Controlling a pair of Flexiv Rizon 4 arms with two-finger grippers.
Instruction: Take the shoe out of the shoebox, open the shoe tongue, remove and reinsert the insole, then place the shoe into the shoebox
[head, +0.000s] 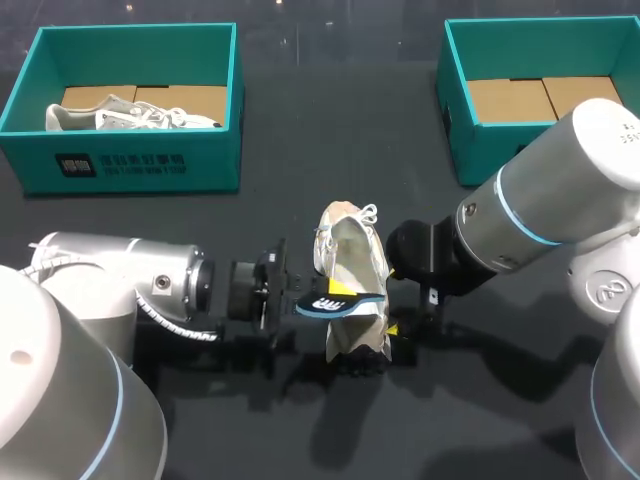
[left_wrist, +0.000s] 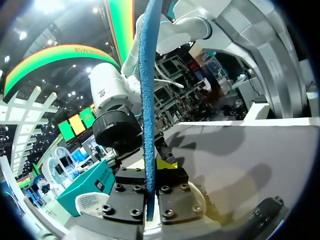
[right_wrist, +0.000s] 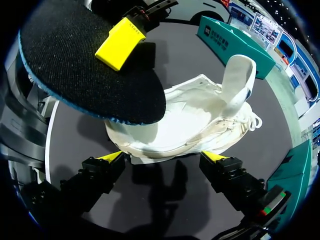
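The shoe (head: 352, 262) is found on the middle of the counter (head: 330, 200), outside both boxes, with its tongue (right_wrist: 237, 82) raised. The sole rests on the counter. The right pincer (right_wrist: 164, 157) is open near the shoe, and its yellow tips are spread apart. The insole (head: 338, 303) is held out of the shoe, just above its opening. It is clenched edge-on by the left pincer (left_wrist: 150, 175), which comes in from the left of the shoe. One yellow finger (right_wrist: 120, 44) of that pincer is laid on the black face of the insole. Behind the shoe and to its left the left box (head: 130, 165) is placed, and a second shoe (head: 130, 115) is laid in it. Behind the shoe and to its right the right box (head: 455, 130) is set, with its cardboard bottom shown.
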